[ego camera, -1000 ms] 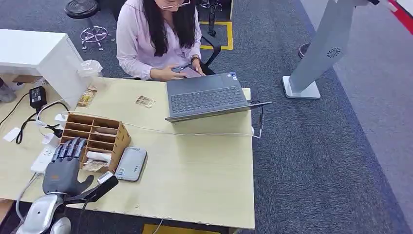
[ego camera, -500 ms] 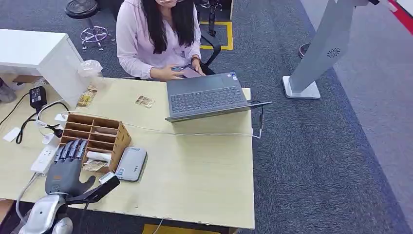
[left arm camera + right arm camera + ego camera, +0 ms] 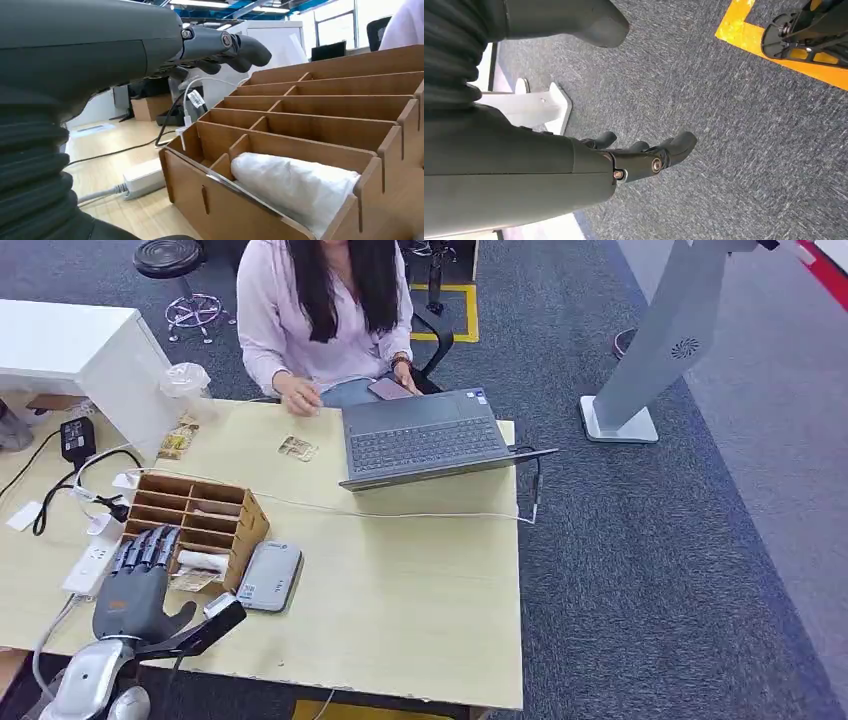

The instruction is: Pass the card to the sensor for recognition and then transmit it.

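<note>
The card (image 3: 193, 581) was seen in the head view as a flat brownish piece in the front compartment of the wooden organizer (image 3: 215, 502), beside a white roll (image 3: 203, 561); it could not be made out more exactly. The left hand (image 3: 135, 585) was held flat over the organizer's near corner, fingers stretched out, thumb spread to the side, nothing grasped. The grey sensor (image 3: 268, 576) was laid on the tabletop (image 3: 400, 580) just beside the organizer. A laptop (image 3: 425, 436) was set at the far edge, and a person (image 3: 325, 315) was seated behind it.

In the left wrist view, the left hand's fingers (image 3: 235, 47) were held above the organizer's compartments, touching nothing; the white roll (image 3: 295, 185) was lodged in the nearest one.

In the right wrist view, the right hand (image 3: 644, 157) was hung over grey carpet (image 3: 734, 110), fingers loosely bent and apart, nothing held.
</note>
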You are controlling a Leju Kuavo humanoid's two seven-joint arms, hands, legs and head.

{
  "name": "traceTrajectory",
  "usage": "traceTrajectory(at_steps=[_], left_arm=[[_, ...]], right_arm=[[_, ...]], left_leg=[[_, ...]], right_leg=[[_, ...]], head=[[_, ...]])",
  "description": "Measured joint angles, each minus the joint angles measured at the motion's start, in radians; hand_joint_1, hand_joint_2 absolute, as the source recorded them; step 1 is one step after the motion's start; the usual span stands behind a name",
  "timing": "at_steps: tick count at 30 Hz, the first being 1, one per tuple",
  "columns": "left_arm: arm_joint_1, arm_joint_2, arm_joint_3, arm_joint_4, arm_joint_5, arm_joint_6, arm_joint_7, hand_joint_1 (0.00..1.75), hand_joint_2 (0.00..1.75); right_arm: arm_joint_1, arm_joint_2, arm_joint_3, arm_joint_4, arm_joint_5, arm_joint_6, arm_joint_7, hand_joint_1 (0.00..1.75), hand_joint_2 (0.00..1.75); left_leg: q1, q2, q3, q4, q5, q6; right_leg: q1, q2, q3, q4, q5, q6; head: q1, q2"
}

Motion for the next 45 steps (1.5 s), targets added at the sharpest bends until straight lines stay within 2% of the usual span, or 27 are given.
traceTrajectory(at_steps=[8,9,12,16,45], left_arm=[[0.000,0.000,0.000,0.000,0.000,0.000,0.000,0.00,1.75],[0.000,0.000,0.000,0.000,0.000,0.000,0.000,1.75,1.75],[0.000,0.000,0.000,0.000,0.002,0.001,-0.008,1.75,1.75],[0.001,0.008,-0.002,0.000,0.013,0.007,-0.055,1.75,1.75],[0.001,0.019,-0.004,0.000,0.024,0.029,-0.071,1.75,1.75]], right_arm=[[0.000,0.000,0.000,0.000,0.000,0.000,0.000,0.00,1.75],[0.000,0.000,0.000,0.000,0.000,0.000,0.000,0.00,1.75],[0.000,0.000,0.000,0.000,0.000,0.000,-0.001,0.00,1.75],[0.000,0.000,0.000,0.000,0.000,-0.001,-0.010,0.00,1.75],[-0.001,0.000,0.000,0.000,-0.002,-0.004,-0.014,0.00,1.75]], left_leg=[[0.000,0.000,0.000,0.000,0.000,0.000],[0.000,0.000,0.000,0.000,0.000,0.000],[0.000,0.000,0.000,0.000,0.000,0.000],[0.000,0.000,0.000,0.000,0.000,0.000],[0.000,0.000,0.000,0.000,0.000,0.000]], right_leg=[[0.000,0.000,0.000,0.000,0.000,0.000],[0.000,0.000,0.000,0.000,0.000,0.000],[0.000,0.000,0.000,0.000,0.000,0.000],[0.000,0.000,0.000,0.000,0.000,0.000],[0.000,0.000,0.000,0.000,0.000,0.000]], head=[[0.000,0.000],[0.000,0.000],[0.000,0.000],[0.000,0.000],[0.000,0.000]])
